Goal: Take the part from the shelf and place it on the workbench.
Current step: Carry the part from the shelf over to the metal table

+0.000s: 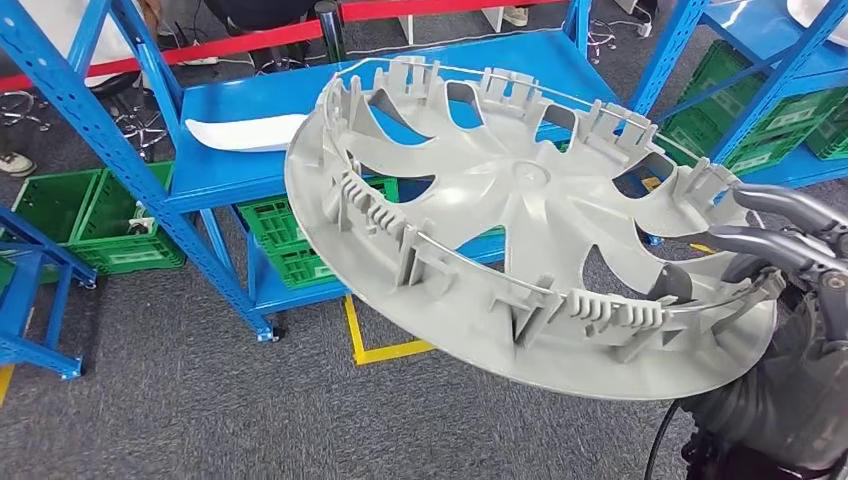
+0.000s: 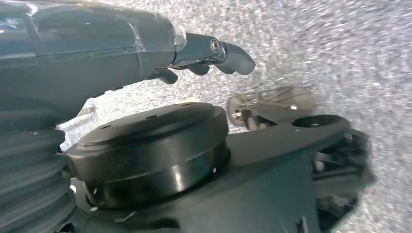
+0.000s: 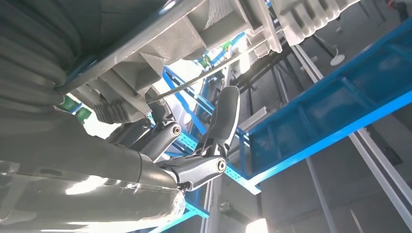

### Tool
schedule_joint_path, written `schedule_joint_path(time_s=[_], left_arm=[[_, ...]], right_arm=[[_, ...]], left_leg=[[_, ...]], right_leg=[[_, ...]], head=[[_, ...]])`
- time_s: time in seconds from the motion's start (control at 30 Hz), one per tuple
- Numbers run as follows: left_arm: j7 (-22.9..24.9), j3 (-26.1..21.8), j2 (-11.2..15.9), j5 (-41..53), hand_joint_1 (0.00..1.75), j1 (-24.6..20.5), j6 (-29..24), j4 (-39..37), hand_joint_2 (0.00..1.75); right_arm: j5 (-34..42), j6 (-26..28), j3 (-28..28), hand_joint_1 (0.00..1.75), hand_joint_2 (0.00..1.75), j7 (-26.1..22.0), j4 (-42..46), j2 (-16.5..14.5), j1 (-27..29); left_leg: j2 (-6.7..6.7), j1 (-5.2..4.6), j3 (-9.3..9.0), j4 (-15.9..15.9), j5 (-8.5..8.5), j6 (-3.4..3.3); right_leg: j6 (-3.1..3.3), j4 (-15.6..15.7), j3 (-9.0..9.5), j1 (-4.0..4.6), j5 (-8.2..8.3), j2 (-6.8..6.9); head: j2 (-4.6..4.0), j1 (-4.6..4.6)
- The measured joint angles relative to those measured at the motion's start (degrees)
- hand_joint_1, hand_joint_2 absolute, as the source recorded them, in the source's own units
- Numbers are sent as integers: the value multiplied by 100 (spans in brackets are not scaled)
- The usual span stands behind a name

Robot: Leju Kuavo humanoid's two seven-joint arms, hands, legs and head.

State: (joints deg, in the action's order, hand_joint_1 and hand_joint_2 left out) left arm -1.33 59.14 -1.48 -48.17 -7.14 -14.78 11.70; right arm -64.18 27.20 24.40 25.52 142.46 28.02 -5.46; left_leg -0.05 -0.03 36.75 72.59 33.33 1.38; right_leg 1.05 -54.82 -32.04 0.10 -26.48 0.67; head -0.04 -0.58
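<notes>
Head view: grey speckled carpet floor [image 1: 180, 400] with yellow tape corner mark [image 1: 385, 345]. Blue metal shelf rack [image 1: 230, 150] straight ahead, white curved panel [image 1: 245, 132] lying on its upper deck, green plastic crates [image 1: 290, 240] on lower level and another green crate [image 1: 100, 225] on floor to the left. Second blue rack [image 1: 760, 70] at right with more green crates [image 1: 760, 125]. Red barrier bar [image 1: 260, 38] behind, shoes of people visible past it.

Part [image 1: 520, 220]: large round light-grey plastic wheel cover, inner side up, spoke-shaped cutouts, ring of clips and ribbed tabs near rim, thin wire ring running through clips. Held in the air, tilted, off the shelf, in front of the rack, above the floor.

Right hand [image 1: 785, 245] at part's right edge, dark fingers over rim, gripping it. Right wrist view: fingers [image 3: 226, 116] curled against underside of part [image 3: 160, 43], blue rack beams beyond.

Left wrist view: left hand [image 2: 204, 56] over blurred carpet, fingers slightly bent, holding nothing.
</notes>
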Motion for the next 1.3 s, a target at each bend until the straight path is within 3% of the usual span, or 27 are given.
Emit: schedule_joint_path(time_s=[0.03, 0.07, 0.13, 0.17, 0.23, 0.27, 0.33, 0.4, 0.43, 0.47, 0.5, 0.57, 0.63, 0.67, 0.73, 0.8, 0.9, 0.93, 0.97, 1.0, 1.1, 1.17, 1.3], left_arm=[[-8, 0, -1, 3, 0, -3, -3, 1, 175], [-15, 0, -1, 6, 0, -7, -7, 1, 175], [-28, 0, -3, 9, 0, -20, -15, 2, 175], [-33, 0, -5, 8, 0, -26, -17, 2, 175], [-39, 0, -15, 5, 0, -21, -18, 1, 175], [-40, 0, -20, 2, 0, -17, -20, 1, 175], [-43, 0, -32, -6, 0, -13, -28, 2, 175], [-46, 0, -39, -15, 0, -13, -37, 4, 175], [-46, 0, -42, -19, 0, -12, -40, 4, 175], [-45, 0, -42, -21, 0, -11, -45, 4, 175], [-44, 0, -42, -23, 0, -10, -53, 4, 175], [-41, 0, -44, -26, 0, -10, -68, 4, 175], [-40, 0, -50, -26, 0, -12, -79, 4, 175], [-39, 0, -51, -26, 0, -13, -83, 4, 175], [-34, 0, -49, -26, 0, -12, -87, 3, 175], [-29, 0, -45, -26, 0, -10, -89, 2, 175], [-29, 0, -44, -26, 0, -8, -89, 2, 175], [-29, 0, -44, -27, 0, -6, -89, 2, 175], [-29, 0, -43, -27, 0, -3, -89, 2, 175], [-29, 0, -42, -27, 0, -1, -89, 2, 175], [-19, 0, -32, -27, 0, -4, -92, 2, 175], [-1, 0, -22, -27, 0, -4, -95, 2, 175], [12, 0, -17, -26, 0, 5, -98, 2, 175]], right_arm=[[3, 1, 3, 175, 175, 7, 0, 0, -4], [10, 1, 4, 175, 175, 15, 1, 0, -10], [42, 0, 4, 175, 175, 29, 0, 1, -41], [60, -1, 4, 175, 175, 34, 0, 2, -62], [89, -4, 5, 175, 175, 43, -1, 7, -95], [101, -6, 5, 175, 175, 49, -1, 10, -107], [119, -7, 7, 175, 175, 65, -3, 14, -130], [128, -4, 8, 175, 175, 82, -5, 13, -144], [130, -2, 8, 175, 175, 88, -5, 12, -145], [130, 1, 8, 175, 175, 91, -7, 11, -147], [131, 2, 8, 175, 175, 92, -10, 11, -149], [136, 7, 8, 175, 175, 94, -18, 11, -154], [144, 14, 8, 175, 175, 94, -22, 11, -163], [149, 18, 8, 175, 175, 94, -23, 11, -168], [155, 24, 8, 175, 175, 94, -25, 10, -171], [160, 26, 8, 175, 175, 94, -31, 10, -167], [162, 28, 8, 175, 175, 94, -45, 9, -165], [163, 29, 8, 175, 175, 94, -48, 9, -164], [163, 30, 8, 175, 175, 94, -49, 9, -163], [164, 31, 8, 175, 175, 94, -50, 9, -163], [171, 44, 8, 175, 175, 94, -50, 9, -166], [178, 59, 8, 175, 175, 94, -50, 9, -168], [189, 73, 8, 175, 175, 94, -52, 10, -166]], left_leg=[[-2, -1, -265, -282, -152, -15], [-6, -8, -597, -704, -190, -40], [-17, -27, -1115, -1462, -47, -101], [-22, -41, -1221, -1663, 31, -132], [-21, -43, -1169, -1736, -10, -209], [-19, -33, -1112, -1748, -65, -254], [-9, -12, -968, -1766, -195, -327], [-6, -14, -813, -1762, -316, -351], [-1, -16, -738, -1758, -378, -347], [5, -16, -661, -1750, -437, -339], [11, -15, -588, -1740, -491, -326], [23, -22, -476, -1710, -571, -287], [40, -47, -415, -1671, -625, -237], [54, -60, -386, -1656, -653, -209], [80, -68, -321, -1618, -686, -150], [64, -57, -200, -1384, -500, -89], [9, -24, 257, -273, 132, -19], [3, -19, 375, 38, 236, -13], [1, -18, 399, 153, 226, -21], [0, -21, 304, 32, 104, -44], [-31, -64, -335, -1077, -385, -211], [-32, -99, -535, -1465, -449, -285], [-15, -94, -566, -1579, -389, -219]], right_leg=[[-15, -62, -107, 0, 38, 2], [-33, -127, -196, 7, 67, 1], [-83, -219, -307, 13, 137, 5], [-114, -237, -339, 11, 182, 9], [-180, -242, -387, -4, 247, 7], [-214, -296, -430, -11, 162, -1], [-281, -707, -555, -30, -311, -21], [-333, -1420, -676, -51, -795, -27], [-347, -1715, -696, -58, -845, -28], [-354, -1857, -655, -62, -750, -28], [-352, -1803, -531, -65, -577, -28], [-328, -1106, -1, -62, -304, -29], [-264, -274, 523, -53, -347, -32], [-230, -44, 646, -48, -412, -34], [-154, 90, 648, -59, -456, -31], [-78, 109, 596, -76, -421, -24], [-16, 80, 499, -51, -364, -15], [-11, 58, 465, -36, -354, -11], [-9, 34, 437, -20, -348, -7], [-8, 12, 420, -2, -348, -6], [-15, -24, 404, 46, -360, -4], [-43, -33, 384, 49, -358, -2], [-28, -85, 349, 50, -407, 0]], head=[[0, -7], [0, -11], [0, -6], [0, -1], [0, -3], [0, 2], [0, 45], [0, 112], [0, 131], [0, 149], [0, 165], [0, 192], [0, 200], [0, 200], [0, 183], [0, 130], [0, 21], [0, 4], [0, -6], [0, -11], [0, -9], [0, 2], [0, 23]])
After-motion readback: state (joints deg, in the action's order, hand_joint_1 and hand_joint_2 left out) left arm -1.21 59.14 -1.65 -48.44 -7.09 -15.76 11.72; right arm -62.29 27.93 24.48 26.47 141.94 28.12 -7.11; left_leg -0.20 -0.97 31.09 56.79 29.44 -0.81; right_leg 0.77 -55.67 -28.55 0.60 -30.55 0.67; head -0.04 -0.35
